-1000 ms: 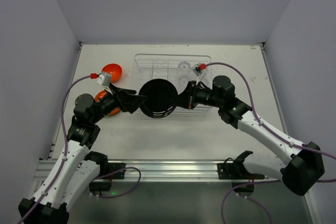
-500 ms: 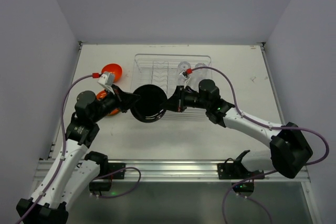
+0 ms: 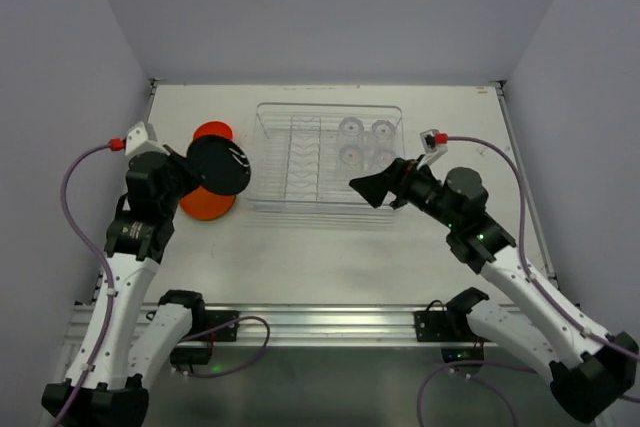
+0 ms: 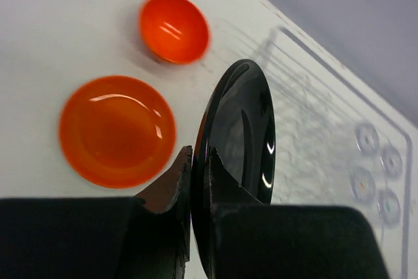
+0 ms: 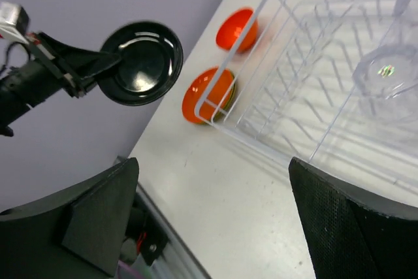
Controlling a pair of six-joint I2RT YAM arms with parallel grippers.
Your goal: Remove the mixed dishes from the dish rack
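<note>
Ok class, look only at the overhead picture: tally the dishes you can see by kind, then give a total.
Plates: 2, a black plate and a red-orange plate
Bowls: 1, the orange bowl
Tumblers: 4, the clear tumblers in the dish rack
Total: 7

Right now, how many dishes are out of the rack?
Out: an orange bowl and a red plate on the table. In hand: the left gripper pinches a black plate in the air. Left: four clear cups in the rack. The right gripper is open, empty.
</note>
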